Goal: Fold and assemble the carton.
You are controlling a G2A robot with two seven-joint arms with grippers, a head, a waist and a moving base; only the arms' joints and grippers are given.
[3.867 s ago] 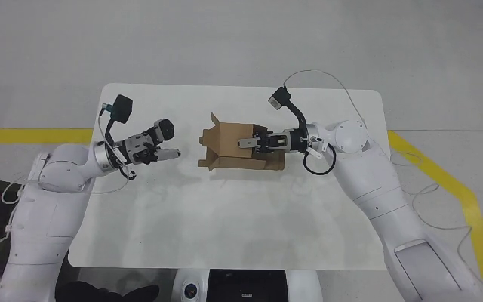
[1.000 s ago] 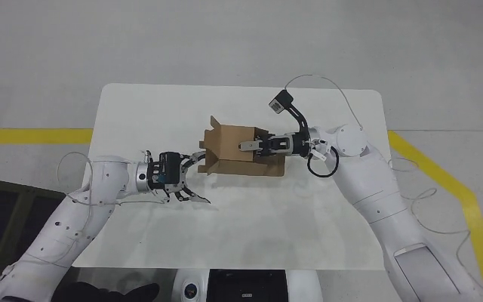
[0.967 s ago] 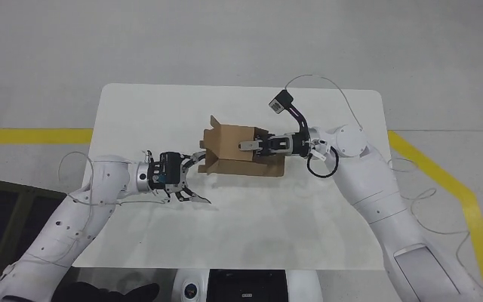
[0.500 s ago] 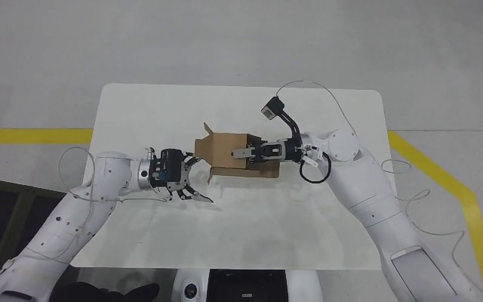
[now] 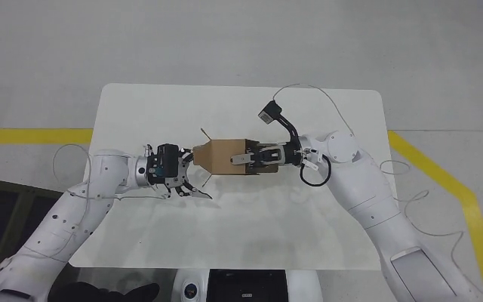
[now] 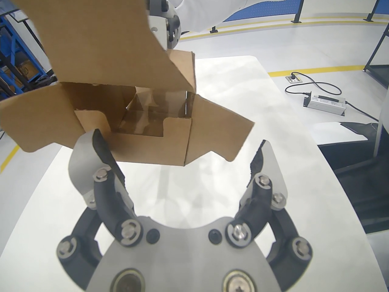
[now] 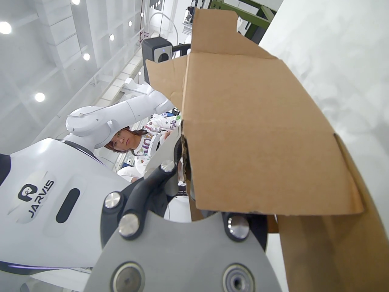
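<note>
Look at the brown carton point(image 5: 226, 155) near the middle of the white table point(image 5: 317, 226); cannot tell whether resting on the top or hanging just above. Find the right gripper point(image 5: 240, 159) clamped on one wall of the carton, one finger point(image 7: 165, 150) outside, the other hidden by card; find the left gripper point(image 6: 179, 139) just beside the open end, fingers spread wide apart, holding nothing; one fingertip very near the carton's edge, touching or not, cannot tell. See the big flap point(image 6: 91, 25) sticking out over that gripper and a side flap point(image 6: 215, 129) poking out toward the other fingertip; all open, none folded in yet.

Looks like time to fold in the flaps at this open end, with most of the job yet to do. To do it well: hold the carton firm and steady with the right gripper, to stop any sliding; bring the left gripper in slowly; push with the flat of a finger, not the sharp tip; press close to the crease first, then sweep inward; fold the small side flaps before the big flap, to avoid trapping one outside; go gently, to avoid crumpling the thin card; be ready to press again after any spring-back; take care not to squash the walls out of square.
</note>
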